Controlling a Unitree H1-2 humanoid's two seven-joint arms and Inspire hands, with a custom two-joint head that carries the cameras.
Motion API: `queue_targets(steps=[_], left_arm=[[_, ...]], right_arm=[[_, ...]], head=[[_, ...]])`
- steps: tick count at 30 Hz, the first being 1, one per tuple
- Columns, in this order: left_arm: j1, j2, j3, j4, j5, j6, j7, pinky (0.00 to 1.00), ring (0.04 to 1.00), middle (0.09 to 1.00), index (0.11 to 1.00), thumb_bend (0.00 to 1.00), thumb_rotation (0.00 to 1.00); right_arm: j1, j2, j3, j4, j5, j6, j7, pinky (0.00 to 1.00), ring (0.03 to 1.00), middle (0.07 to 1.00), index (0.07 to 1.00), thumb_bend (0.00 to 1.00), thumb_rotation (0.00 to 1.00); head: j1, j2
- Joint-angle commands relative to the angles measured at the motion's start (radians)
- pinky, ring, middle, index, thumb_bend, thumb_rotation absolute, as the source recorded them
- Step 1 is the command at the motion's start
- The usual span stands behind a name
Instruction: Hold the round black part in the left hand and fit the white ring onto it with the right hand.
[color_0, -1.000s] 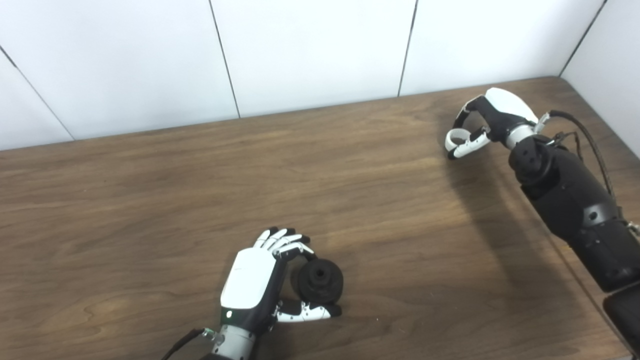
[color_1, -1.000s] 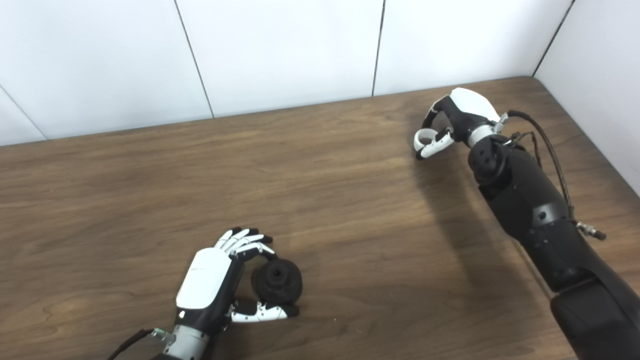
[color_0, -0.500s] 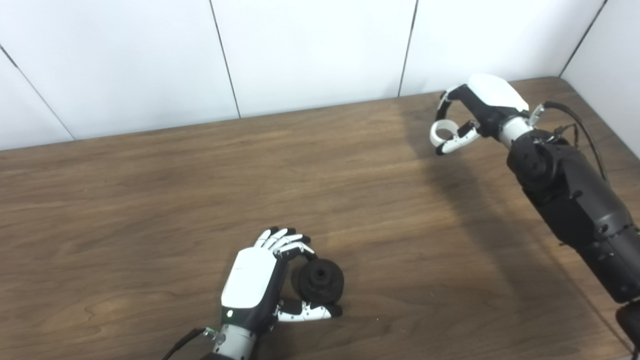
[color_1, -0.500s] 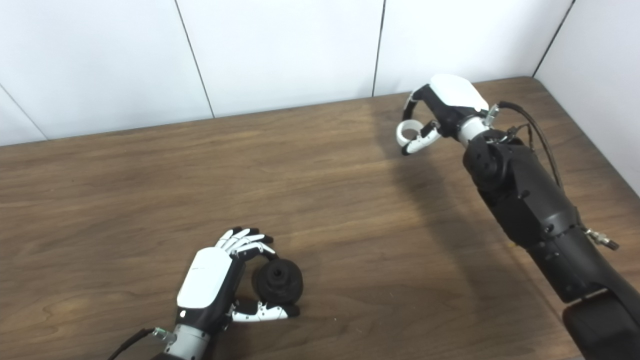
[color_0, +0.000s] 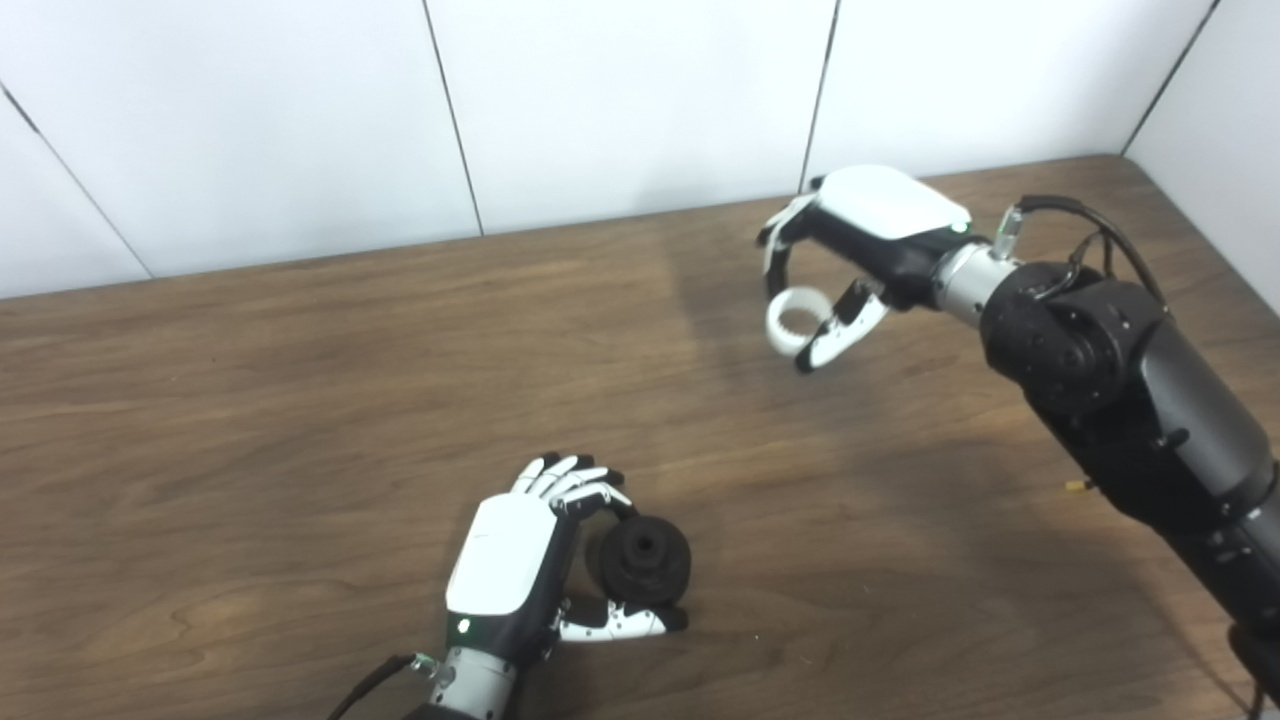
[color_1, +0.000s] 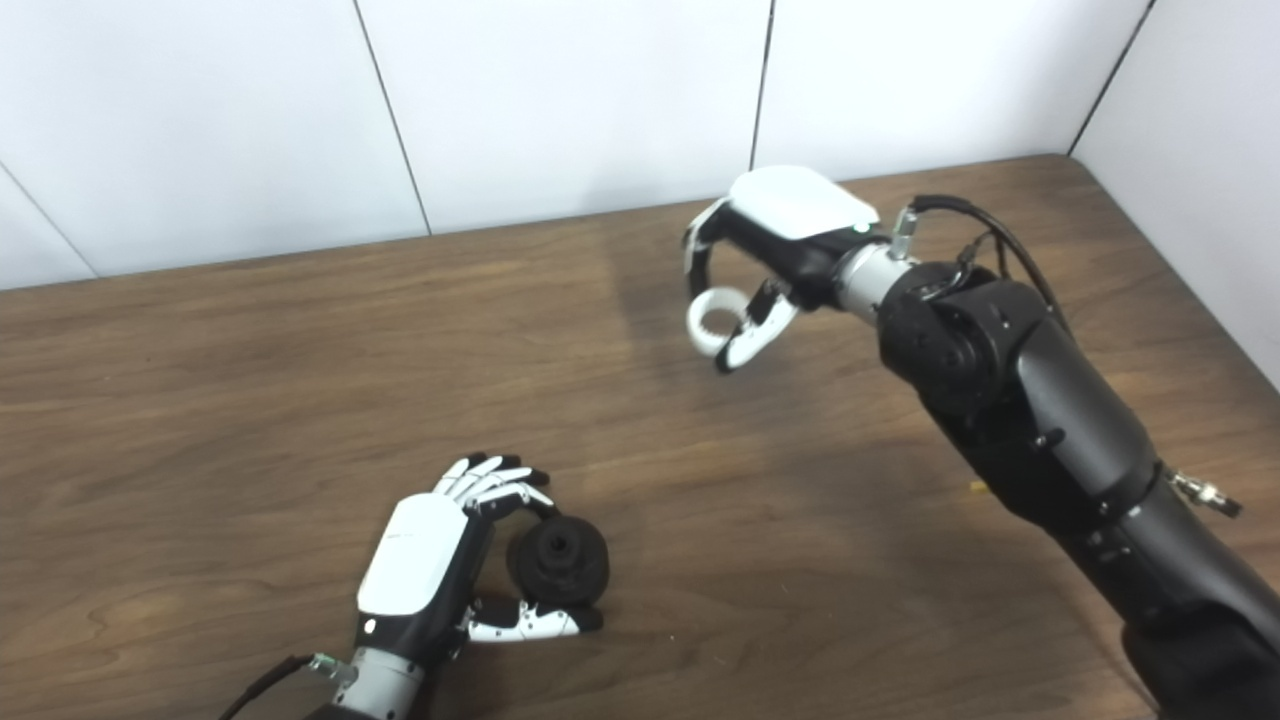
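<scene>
The round black part (color_0: 640, 562) sits low at the centre of the wooden table, gripped between the fingers and thumb of my left hand (color_0: 515, 560), which rests on the table; it also shows in the right eye view (color_1: 558, 561). My right hand (color_0: 860, 240) is raised above the table at the upper right and is shut on the white ring (color_0: 795, 318), pinched between fingers and thumb; the ring also shows in the right eye view (color_1: 712, 319). The ring is well apart from the black part, up and to the right of it.
The brown wooden table (color_0: 250, 400) meets white wall panels (color_0: 620, 100) at the back and on the right. My right forearm (color_0: 1130, 400) crosses the right side of the table.
My right hand has lifted the white ring off the far right of the table and carried it left and toward the centre. My left hand and the black part have stayed put.
</scene>
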Motion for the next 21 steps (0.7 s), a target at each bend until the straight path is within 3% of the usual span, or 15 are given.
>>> queue_targets(steps=[1, 7, 21], left_arm=[[0.03, 0.004, -0.027, 0.041, 0.024, 0.039, -0.076, 0.93, 0.847, 0.758, 0.484, 0.52, 0.05], [0.028, -0.003, -0.032, 0.035, 0.031, 0.043, -0.078, 0.92, 0.846, 0.758, 0.484, 0.52, 0.05], [0.019, -0.008, -0.042, 0.025, 0.037, 0.072, -0.104, 0.93, 0.851, 0.764, 0.484, 0.52, 0.05]], right_arm=[[-0.05, 0.006, -0.008, -0.076, -0.006, 0.028, 0.045, 1.0, 0.89, 0.807, 0.484, 0.52, 0.14], [-0.04, 0.05, 0.006, -0.194, -0.002, 0.051, 0.135, 1.0, 0.891, 0.803, 0.483, 0.52, 0.15], [0.036, 0.164, 0.049, -0.316, -0.043, 0.083, 0.28, 1.0, 0.921, 0.83, 0.484, 0.52, 0.14]], head=[[0.007, 0.007], [0.019, 0.025], [0.031, 0.044]])
